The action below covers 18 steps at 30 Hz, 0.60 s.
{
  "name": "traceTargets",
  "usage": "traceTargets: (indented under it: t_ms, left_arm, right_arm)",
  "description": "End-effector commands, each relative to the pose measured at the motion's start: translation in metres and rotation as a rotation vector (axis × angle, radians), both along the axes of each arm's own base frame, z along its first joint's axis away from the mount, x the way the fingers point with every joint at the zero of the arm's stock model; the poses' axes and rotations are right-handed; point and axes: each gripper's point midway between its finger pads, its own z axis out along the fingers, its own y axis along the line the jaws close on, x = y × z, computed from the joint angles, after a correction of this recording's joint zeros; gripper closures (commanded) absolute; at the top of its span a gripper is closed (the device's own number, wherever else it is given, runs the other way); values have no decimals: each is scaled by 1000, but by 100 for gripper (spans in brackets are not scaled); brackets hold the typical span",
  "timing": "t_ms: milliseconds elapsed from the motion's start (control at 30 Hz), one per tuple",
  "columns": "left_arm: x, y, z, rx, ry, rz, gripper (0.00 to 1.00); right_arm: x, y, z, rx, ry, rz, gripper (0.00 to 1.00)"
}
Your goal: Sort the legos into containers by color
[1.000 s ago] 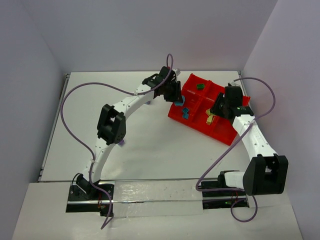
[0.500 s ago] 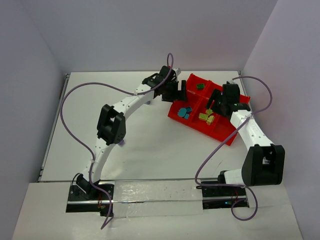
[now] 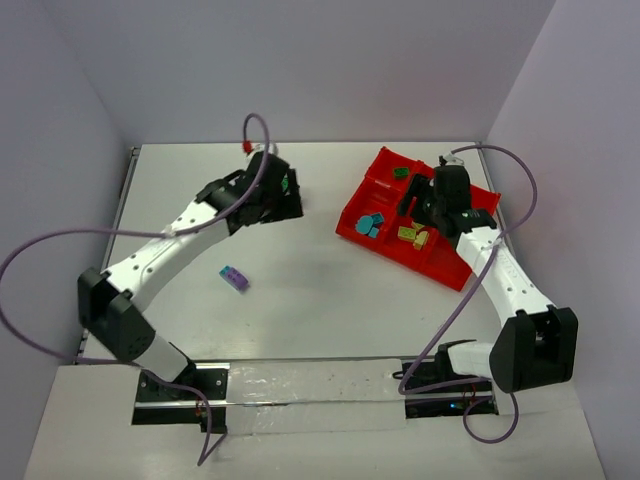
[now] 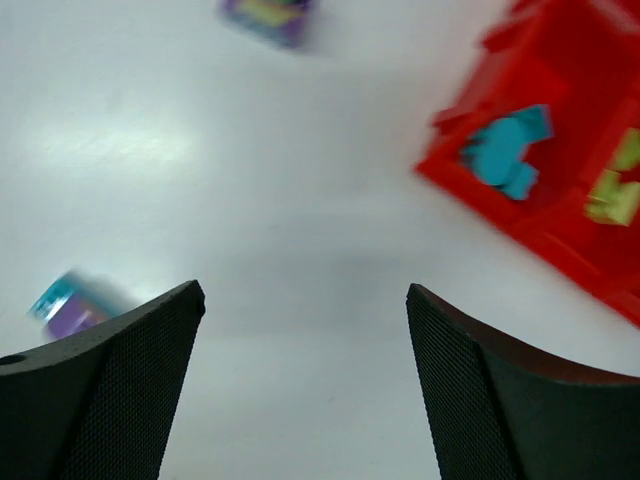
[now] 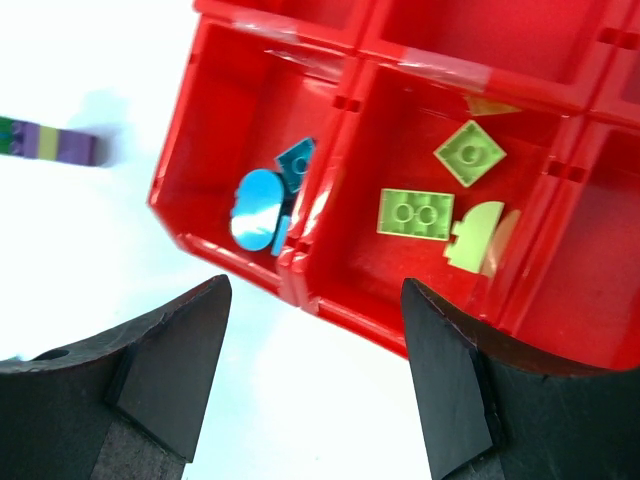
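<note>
The red tray (image 3: 442,262) of containers sits at the right of the table. Teal legos (image 3: 370,225) lie in its near-left compartment, yellow-green legos (image 3: 412,236) in the one beside it, and a green lego (image 3: 400,172) in a far one. My right gripper (image 3: 412,200) hovers open over the tray; its view shows the teal legos (image 5: 265,205) and the yellow-green legos (image 5: 415,213) beyond its empty gripper (image 5: 315,290). My left gripper (image 3: 285,195) is open over bare table, left of the tray (image 4: 580,60). A purple lego clump (image 3: 234,278) lies on the table.
In the left wrist view a blurred purple clump (image 4: 268,15) lies at the top and a teal-and-purple clump (image 4: 65,305) at the left. The right wrist view shows a striped green, yellow and purple clump (image 5: 50,143) on the table left of the tray (image 5: 240,262). Walls close in the table.
Both grippers opened; teal pieces dropped into the near-left compartment, yellow-green pieces into its neighbour. The left arm then swung back left, away from the tray. The right gripper stayed above the tray.
</note>
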Motion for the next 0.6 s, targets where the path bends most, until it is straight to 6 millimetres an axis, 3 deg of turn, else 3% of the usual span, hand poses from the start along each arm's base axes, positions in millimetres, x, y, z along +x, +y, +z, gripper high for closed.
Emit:
traceTargets:
  t_ms: [0, 100, 200, 367, 567]
  left_arm:
    - [-33, 73, -53, 145, 105, 336, 17]
    - [-63, 93, -91, 194, 241, 468, 24]
    - [-78, 105, -115, 257, 328, 563, 24]
    - [-85, 118, -135, 280, 388, 653, 19]
    - [-79, 129, -141, 185, 371, 684, 14]
  right_arm:
    - [9, 11, 33, 4, -101, 16, 24]
    - [12, 19, 34, 0, -98, 39, 24]
    - [13, 26, 34, -5, -97, 60, 24]
    - [14, 33, 38, 0, -103, 78, 24]
    - [14, 39, 34, 3, -91, 90, 24]
